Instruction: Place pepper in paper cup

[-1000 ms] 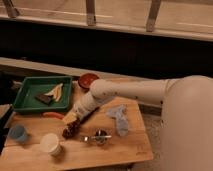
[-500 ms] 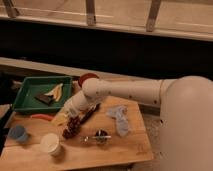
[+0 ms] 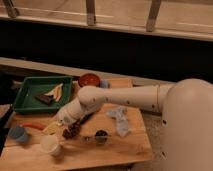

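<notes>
Fingers closed on the pepper, the gripper point(image 3: 63, 118) has slid left, past the grapes point(image 3: 72, 131), toward the paper cup point(image 3: 50, 145) at the near edge.

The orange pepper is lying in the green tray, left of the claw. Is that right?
Not quite. The camera view shows the pepper held in the claw above the wooden table, outside the green tray. It sticks out to the left of the claw.
</notes>
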Robot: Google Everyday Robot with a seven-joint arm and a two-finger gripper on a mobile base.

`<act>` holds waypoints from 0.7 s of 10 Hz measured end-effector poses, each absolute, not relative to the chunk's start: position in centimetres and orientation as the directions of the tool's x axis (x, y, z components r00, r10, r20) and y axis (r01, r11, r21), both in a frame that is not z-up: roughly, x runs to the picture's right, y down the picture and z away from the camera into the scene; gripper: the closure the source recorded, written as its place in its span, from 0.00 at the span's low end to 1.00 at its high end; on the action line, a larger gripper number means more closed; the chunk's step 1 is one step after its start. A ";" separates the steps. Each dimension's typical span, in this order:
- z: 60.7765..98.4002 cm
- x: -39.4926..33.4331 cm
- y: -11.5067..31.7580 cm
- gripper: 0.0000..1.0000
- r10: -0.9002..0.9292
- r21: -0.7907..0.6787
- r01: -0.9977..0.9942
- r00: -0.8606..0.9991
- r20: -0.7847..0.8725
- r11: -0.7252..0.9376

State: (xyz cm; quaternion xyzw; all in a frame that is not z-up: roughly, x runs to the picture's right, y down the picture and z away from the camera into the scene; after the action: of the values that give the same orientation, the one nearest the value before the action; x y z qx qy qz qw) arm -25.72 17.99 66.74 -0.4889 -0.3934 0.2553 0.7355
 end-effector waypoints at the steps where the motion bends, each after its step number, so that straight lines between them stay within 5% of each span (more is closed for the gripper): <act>1: 66.2 -26.1 19.0 1.00 0.773 -0.928 0.024 0.546 0.325 0.373; 7: 66.3 -26.4 19.2 1.00 0.775 -0.931 0.032 0.544 0.322 0.364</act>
State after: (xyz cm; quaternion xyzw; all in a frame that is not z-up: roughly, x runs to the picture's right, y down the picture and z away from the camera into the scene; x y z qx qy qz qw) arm -26.39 19.19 66.34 -0.5016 -0.4023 0.2575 0.7213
